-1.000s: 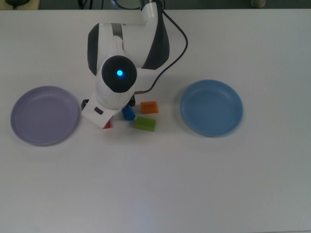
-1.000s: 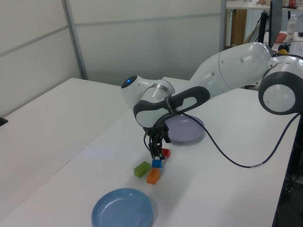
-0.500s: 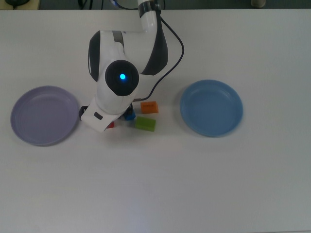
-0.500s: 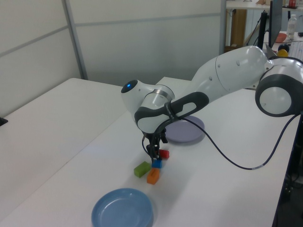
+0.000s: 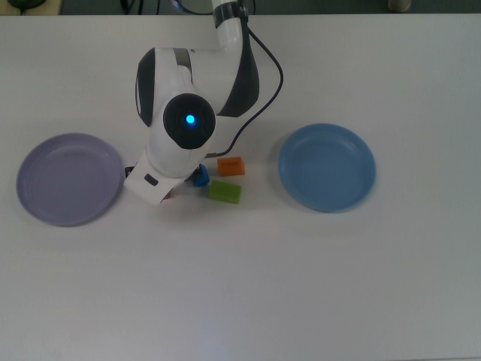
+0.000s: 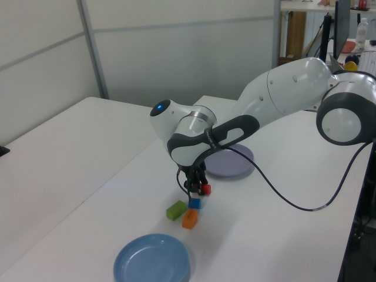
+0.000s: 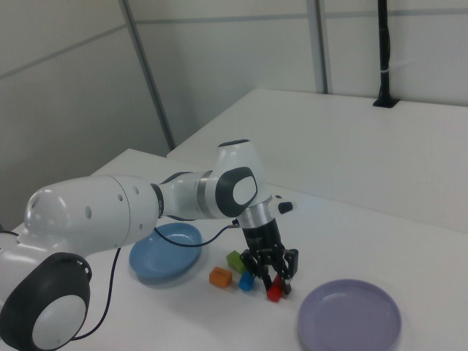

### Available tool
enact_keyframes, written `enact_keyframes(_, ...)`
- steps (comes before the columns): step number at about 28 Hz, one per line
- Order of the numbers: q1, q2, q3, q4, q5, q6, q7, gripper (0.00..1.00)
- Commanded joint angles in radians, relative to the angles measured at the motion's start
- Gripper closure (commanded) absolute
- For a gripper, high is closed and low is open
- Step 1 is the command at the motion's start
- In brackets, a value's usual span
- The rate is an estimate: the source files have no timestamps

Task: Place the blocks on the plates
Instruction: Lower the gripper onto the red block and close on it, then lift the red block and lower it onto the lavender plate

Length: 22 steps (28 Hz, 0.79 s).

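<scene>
My gripper (image 7: 272, 276) is low over the table with its fingers spread either side of the red cylinder (image 7: 275, 292), closing. In the left view the gripper (image 6: 197, 187) stands right beside the red cylinder (image 6: 205, 188). The blue cube (image 5: 200, 177) lies just beside it, then the orange block (image 5: 231, 165) and the green block (image 5: 224, 191). In the top view the arm hides the gripper and nearly all of the red cylinder. All blocks rest on the table between the lavender plate (image 5: 70, 179) and the light blue plate (image 5: 327, 167). Both plates hold nothing.
The white arm (image 5: 188, 98) reaches in from the top view's upper edge, with a black cable (image 5: 267, 90) looping beside it. A wall panel (image 6: 176, 47) stands behind the table in the left view.
The gripper came down near the blue cube, then began to close on the red cylinder. Blocks and plates stay where they were.
</scene>
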Motion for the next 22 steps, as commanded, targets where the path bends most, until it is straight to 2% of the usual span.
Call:
enact_keyframes(1,0.002,-0.007,-0.007,-0.017,-0.005,0.025,0.018,1.0)
enact_keyframes(9,-0.001,-0.018,-0.009,-0.008,0.001,0.019,0.019,1.0)
enact_keyframes(13,-0.046,-0.084,-0.011,-0.002,0.085,0.014,0.005,1.0)
enact_keyframes(15,-0.067,-0.101,-0.014,0.027,0.13,0.01,0.001,1.0)
enact_keyframes(16,-0.069,-0.102,-0.017,0.032,0.133,0.01,0.001,1.0)
enact_keyframes(22,-0.07,-0.099,-0.095,0.033,0.128,0.022,-0.004,1.0)
